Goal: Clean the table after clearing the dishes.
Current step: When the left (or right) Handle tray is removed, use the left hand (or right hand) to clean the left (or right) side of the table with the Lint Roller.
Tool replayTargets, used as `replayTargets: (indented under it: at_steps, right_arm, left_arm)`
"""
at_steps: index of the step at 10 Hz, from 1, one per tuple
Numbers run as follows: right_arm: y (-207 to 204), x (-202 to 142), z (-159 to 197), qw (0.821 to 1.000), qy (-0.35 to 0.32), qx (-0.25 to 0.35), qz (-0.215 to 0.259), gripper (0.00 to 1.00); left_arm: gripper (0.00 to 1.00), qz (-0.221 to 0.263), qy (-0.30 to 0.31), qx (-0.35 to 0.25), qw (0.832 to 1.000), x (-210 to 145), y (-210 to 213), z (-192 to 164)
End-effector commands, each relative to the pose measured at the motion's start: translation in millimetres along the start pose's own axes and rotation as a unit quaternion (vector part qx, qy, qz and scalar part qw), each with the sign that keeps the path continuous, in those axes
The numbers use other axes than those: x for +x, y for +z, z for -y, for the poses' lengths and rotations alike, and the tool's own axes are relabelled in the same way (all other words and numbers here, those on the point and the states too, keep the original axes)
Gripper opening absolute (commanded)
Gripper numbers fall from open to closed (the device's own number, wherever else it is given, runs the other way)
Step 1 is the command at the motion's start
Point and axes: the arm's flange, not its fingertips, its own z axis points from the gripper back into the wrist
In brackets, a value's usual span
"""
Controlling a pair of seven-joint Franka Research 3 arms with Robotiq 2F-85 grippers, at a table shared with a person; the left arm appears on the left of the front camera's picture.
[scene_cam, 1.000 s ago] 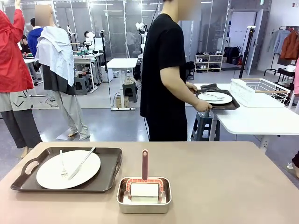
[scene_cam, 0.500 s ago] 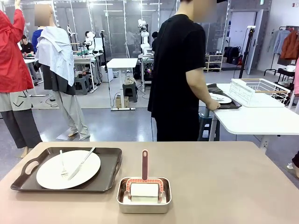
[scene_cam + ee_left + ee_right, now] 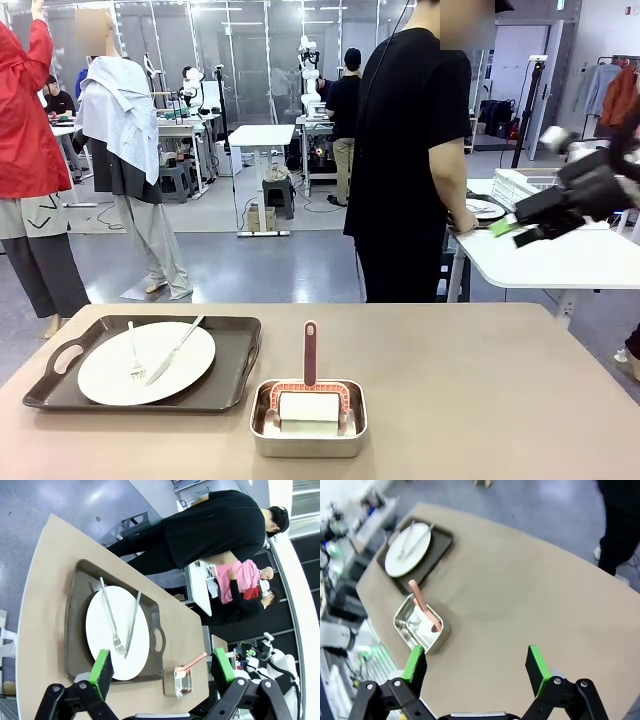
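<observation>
Steel pan [image 3: 306, 444] beside tray [image 3: 236, 376], roller [image 3: 309, 405] apparently inside

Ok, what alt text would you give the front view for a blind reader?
A beige table holds a dark tray with a white plate, fork and knife, and beside it a steel pan with a pink-handled roller. Beyond, a person in black stands at a white table, and the robot's right fingers, open and blurred, show at the right.
</observation>
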Motion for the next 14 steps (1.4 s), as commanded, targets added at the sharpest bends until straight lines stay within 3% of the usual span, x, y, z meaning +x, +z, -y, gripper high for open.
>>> replayTargets:
  at_steps: [1, 3, 5, 6, 12, 14]
  right_arm:
    - [-47, 5, -12, 0.995, 0.087, -0.037, -0.041, 1.00]
    - [-97, 12, -37, 0.987, 0.138, -0.025, -0.076, 1.00]
    - [-120, 4, -50, 0.981, 0.166, -0.011, -0.094, 1.00]
    - [-107, 12, -50, 0.988, 0.128, -0.016, -0.088, 1.00]
    - [-108, 12, -45, 0.987, 0.134, -0.018, -0.085, 1.00]
    - [-135, 78, -59, 0.948, 0.277, -0.015, -0.158, 1.00]
  left_arm:
    - [1.00, 0.001, -0.001, -0.005, 1.000, 0, 1, 1]
    - [1.00, 0.001, -0.001, -0.005, 1.000, 0, 1, 1]
    - [1.00, 0.001, -0.001, -0.005, 1.000, 0, 1, 1]
    - [1.00, 0.001, -0.001, -0.005, 1.000, 0, 1, 1]
    - [1.00, 0.001, -0.001, -0.005, 1.000, 0, 1, 1]
    - [1.00, 0.001, -0.001, -0.005, 1.000, 0, 1, 1]
